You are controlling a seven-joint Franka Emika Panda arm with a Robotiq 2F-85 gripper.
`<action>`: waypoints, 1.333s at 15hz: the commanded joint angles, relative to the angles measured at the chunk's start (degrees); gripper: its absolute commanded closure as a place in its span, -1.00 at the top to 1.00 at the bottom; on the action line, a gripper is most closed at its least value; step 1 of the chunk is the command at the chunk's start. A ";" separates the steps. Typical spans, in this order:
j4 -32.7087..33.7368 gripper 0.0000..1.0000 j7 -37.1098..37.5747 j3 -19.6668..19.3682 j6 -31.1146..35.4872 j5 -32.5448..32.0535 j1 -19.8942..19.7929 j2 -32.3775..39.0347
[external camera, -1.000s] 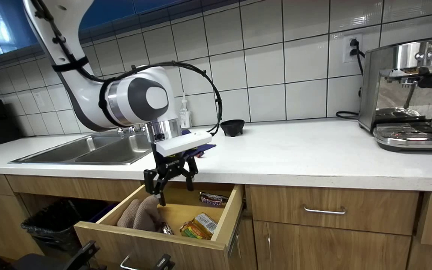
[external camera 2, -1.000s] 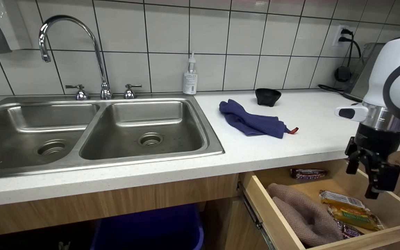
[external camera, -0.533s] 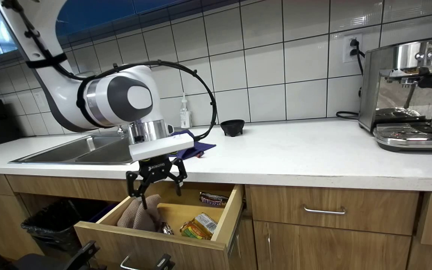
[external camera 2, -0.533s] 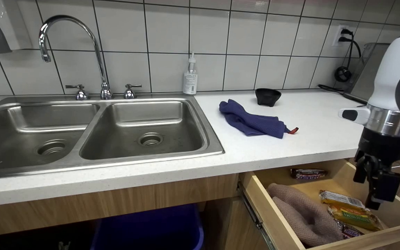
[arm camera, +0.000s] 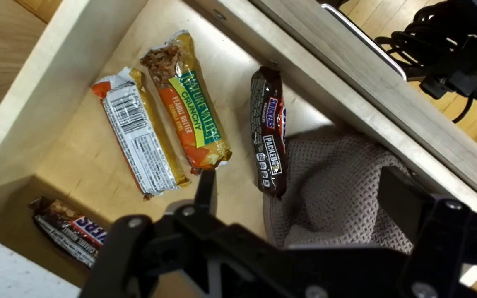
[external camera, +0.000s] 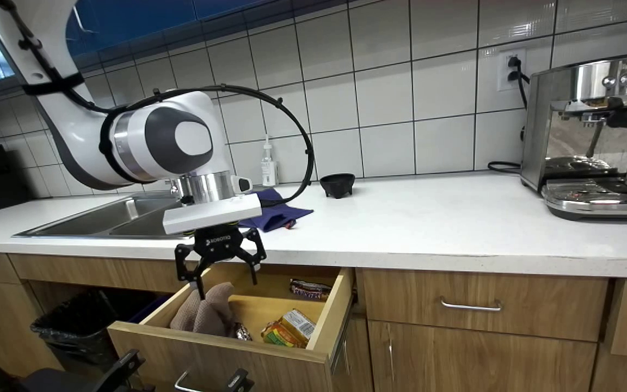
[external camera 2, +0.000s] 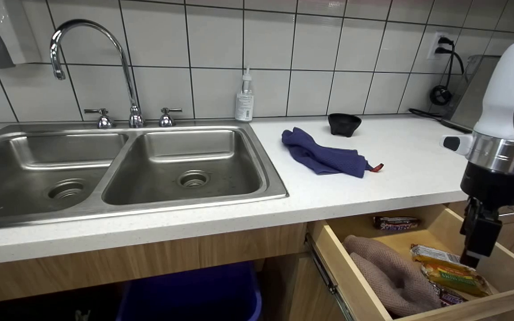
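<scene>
The black two-fingered hand (external camera: pixel 227 288) hangs above an opened pale wooden drawer (external camera: pixel 332 313), w/ its fingers spread wide, and has hold of nothing. In this drawer, under the hand, lies a crumpled grey-brown woven cloth (arm camera: pixel 338 190). In the wrist view, one fingertip is over the cloth, and the other is nr the end of a yellow-and-orange Nature Valley bar (arm camera: pixel 193 107); if any tip touches sth., I cannot tell. B/w both fingers in that view is a dark brown Snickers bar (arm camera: pixel 269 132); its one end seems to touch the cloth. Just beside the Nature Valley bar lies a 2nd yellow wrapped bar (arm camera: pixel 139 136), its white barcode side up. At the back of the drawer, nr the edge of the smooth white desk (external camera: pixel 428 218), is another dark Snickers bar (arm camera: pixel 68 231). On this desk, in both exterior views, are a dark blue cloth (external camera 2: pixel 324 154), a small black bowl (external camera 2: pixel 344 124) and a boxy steel coffee machine (external camera: pixel 599 136).
</scene>
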 commanded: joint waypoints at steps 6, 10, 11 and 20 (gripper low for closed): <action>-0.24 1.00 6.49 1.80 -5.32 2.68 1.01 -2.35; -0.15 1.00 5.76 2.70 -10.31 6.48 1.44 -3.58; -0.18 1.00 6.29 2.70 -11.76 6.50 1.63 -4.16; -0.32 1.00 10.42 2.33 -21.84 5.59 2.66 -6.33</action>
